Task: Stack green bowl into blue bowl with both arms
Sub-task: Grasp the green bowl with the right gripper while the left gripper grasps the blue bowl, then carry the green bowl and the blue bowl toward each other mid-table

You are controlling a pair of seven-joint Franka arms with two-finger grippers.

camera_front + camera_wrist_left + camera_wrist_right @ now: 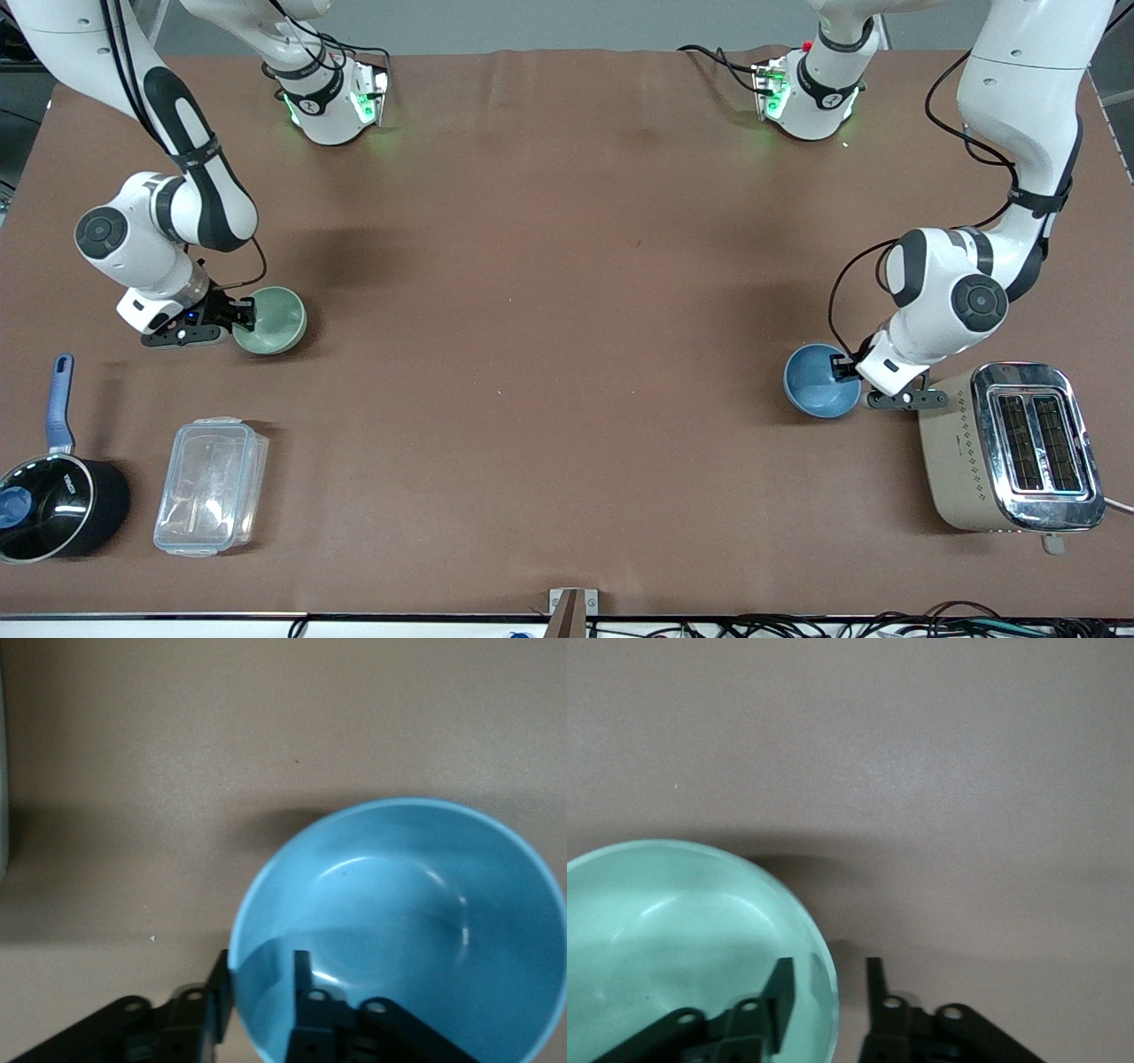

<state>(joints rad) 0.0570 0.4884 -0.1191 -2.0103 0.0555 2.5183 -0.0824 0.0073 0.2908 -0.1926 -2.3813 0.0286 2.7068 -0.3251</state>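
The green bowl (272, 321) sits on the table toward the right arm's end. My right gripper (244, 312) is open and straddles its rim, one finger inside the bowl (673, 939) and one outside, neither pressing the wall; the gripper (829, 981) shows this in the right wrist view. The blue bowl (819, 383) sits toward the left arm's end, beside the toaster. My left gripper (846, 367) is open and straddles its rim: the outer finger is against the rim, the inner finger is inside the bowl (416, 930); the gripper (259, 981) shows this in the left wrist view.
A beige and chrome toaster (1010, 447) stands close beside the blue bowl, nearer the front camera. A clear plastic container (211, 486) and a black saucepan with a blue handle (49, 496) lie nearer the camera than the green bowl. The brown table (549, 310) spans between the bowls.
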